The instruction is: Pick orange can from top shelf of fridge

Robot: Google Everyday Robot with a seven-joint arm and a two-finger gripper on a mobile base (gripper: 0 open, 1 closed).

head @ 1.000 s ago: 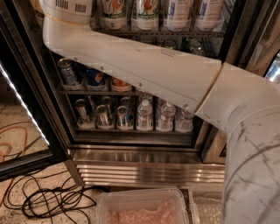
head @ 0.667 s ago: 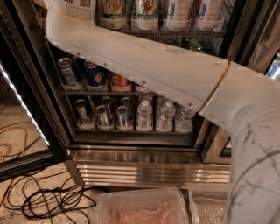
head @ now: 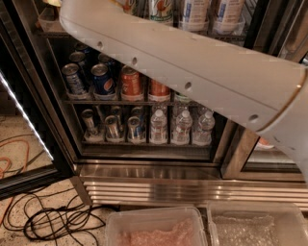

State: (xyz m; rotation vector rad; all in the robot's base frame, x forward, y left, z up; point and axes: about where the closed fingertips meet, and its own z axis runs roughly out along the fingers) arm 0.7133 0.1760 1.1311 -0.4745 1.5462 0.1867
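Note:
The fridge [head: 159, 180] stands open in front of me, with its black-framed door [head: 24, 120] swung out to the left. My white arm [head: 192, 72] crosses the view from right to upper left and runs out of the top edge. The gripper is out of view above the frame. Two orange cans [head: 131, 82] stand on a middle shelf next to blue cans [head: 102, 79]. The top shelf is cut off by the frame, so only the bottoms of some bottles [head: 195, 14] show. No orange can on the top shelf is visible.
Water bottles [head: 182, 127] and silver cans [head: 113, 127] fill the lowest shelf. Black and orange cables [head: 53, 221] lie on the floor at the left. Two clear plastic bins [head: 156, 228] sit at the bottom edge, before the ribbed steel base.
The arm has swung up and to the right, uncovering more of the middle shelf with its cans.

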